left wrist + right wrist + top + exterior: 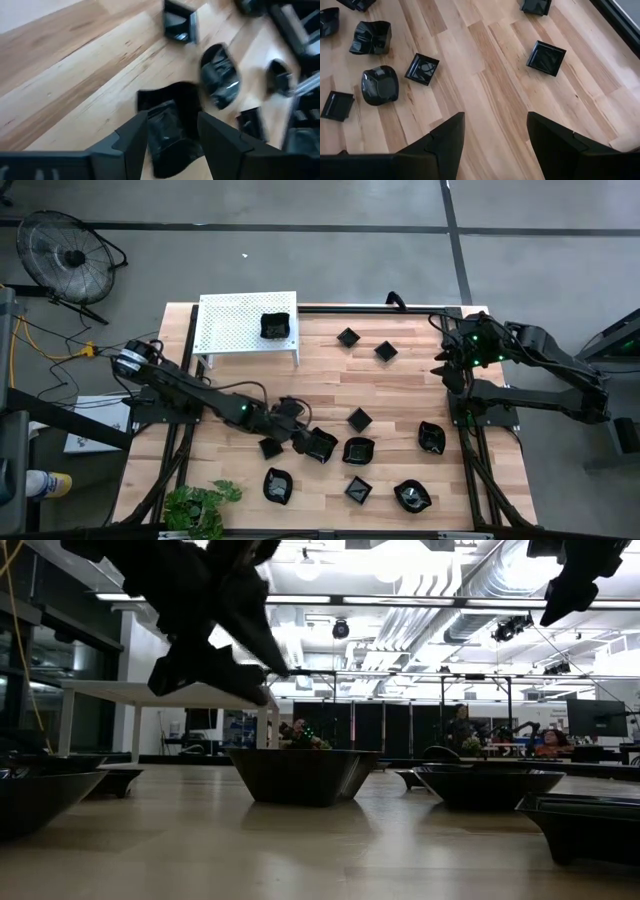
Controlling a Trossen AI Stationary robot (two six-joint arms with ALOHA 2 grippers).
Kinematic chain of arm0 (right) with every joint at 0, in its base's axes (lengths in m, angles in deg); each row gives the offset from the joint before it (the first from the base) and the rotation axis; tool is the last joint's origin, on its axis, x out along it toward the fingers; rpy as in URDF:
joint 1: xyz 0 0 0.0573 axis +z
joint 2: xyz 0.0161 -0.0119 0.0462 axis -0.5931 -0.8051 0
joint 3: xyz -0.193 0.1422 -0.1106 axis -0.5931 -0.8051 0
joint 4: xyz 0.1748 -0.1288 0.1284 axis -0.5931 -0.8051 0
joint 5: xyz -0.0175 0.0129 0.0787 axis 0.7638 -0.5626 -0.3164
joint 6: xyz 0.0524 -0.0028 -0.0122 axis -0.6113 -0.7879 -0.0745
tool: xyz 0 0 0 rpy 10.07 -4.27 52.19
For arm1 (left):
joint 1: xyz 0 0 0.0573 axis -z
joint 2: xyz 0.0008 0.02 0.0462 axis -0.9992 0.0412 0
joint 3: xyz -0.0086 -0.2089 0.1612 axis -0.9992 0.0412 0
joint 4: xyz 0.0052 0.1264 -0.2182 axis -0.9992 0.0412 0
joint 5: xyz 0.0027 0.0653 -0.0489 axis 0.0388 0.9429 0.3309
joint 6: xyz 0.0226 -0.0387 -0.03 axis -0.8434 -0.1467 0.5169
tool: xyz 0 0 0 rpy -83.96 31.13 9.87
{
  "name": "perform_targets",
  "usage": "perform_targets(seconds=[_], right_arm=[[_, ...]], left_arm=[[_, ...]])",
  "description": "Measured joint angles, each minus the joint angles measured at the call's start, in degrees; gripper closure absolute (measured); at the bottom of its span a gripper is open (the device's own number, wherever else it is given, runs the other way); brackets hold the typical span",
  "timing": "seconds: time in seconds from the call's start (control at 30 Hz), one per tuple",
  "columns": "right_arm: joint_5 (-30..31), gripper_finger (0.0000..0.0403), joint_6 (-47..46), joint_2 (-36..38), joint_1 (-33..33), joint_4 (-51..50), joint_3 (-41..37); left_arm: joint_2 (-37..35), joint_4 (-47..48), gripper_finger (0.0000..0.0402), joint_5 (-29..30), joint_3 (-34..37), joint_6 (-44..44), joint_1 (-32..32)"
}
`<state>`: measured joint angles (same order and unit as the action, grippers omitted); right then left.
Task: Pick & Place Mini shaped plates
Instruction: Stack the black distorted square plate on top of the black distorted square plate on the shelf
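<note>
Mini shaped plates [359,419] scattered, one on white shelf [230,325], left end effector [312,442] over one

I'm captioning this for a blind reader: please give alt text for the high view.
The left gripper reaches over the wooden table to a black plate among ten scattered ones; another plate sits on a white shelf. The right gripper waits at the right edge.

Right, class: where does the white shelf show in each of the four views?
High: shelf at the table's top left corner, a plate on it.
Low: at left, raised on legs.
Left wrist: a bit in the top left corner.
Right wrist: absent.
Landmark: the wooden table, in all four.
Left tool works mid-table; right tool waits at the right edge.
</note>
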<state>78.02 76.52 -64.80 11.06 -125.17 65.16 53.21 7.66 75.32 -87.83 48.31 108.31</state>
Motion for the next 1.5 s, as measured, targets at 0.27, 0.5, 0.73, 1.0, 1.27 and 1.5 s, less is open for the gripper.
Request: perform_targets(seconds=[0.27,0.5,0.73,1.0,1.27,1.5], right_arm=[[0.08,0.0194,0.21,-0.02,-0.02,0.01,0.0],[0.19,0.0194,0.63,-0.02,0.0,0.02,0.0],[0.06,0.0194,0.63,0.0,0.0,-0.05,0.0],[0.21,0.0194,1.79,0.04,0.0,-0.05,0.0],[0.21,0.0194,2.6,0.04,-0.02,-0.07,0.0],[0.23,0.0194,2.6,0.02,-0.02,-0.07,0.0]], left_arm=[[5.06,5.91,0.0243,-0.13,-6.08,-0.05,-0.02],[9.39,14.14,0.0244,-1.06,-12.05,-0.47,0.0],[12.8,18.12,0.0244,-1.54,-15.17,-0.04,-0.02],[15.83,18.36,0.0244,-5.25,-15.94,1.37,0.0],[15.87,19.2,0.0253,-6.48,-15.89,1.63,-0.02],[15.87,19.7,0.0327,-8.25,-15.89,1.36,-0.02]])
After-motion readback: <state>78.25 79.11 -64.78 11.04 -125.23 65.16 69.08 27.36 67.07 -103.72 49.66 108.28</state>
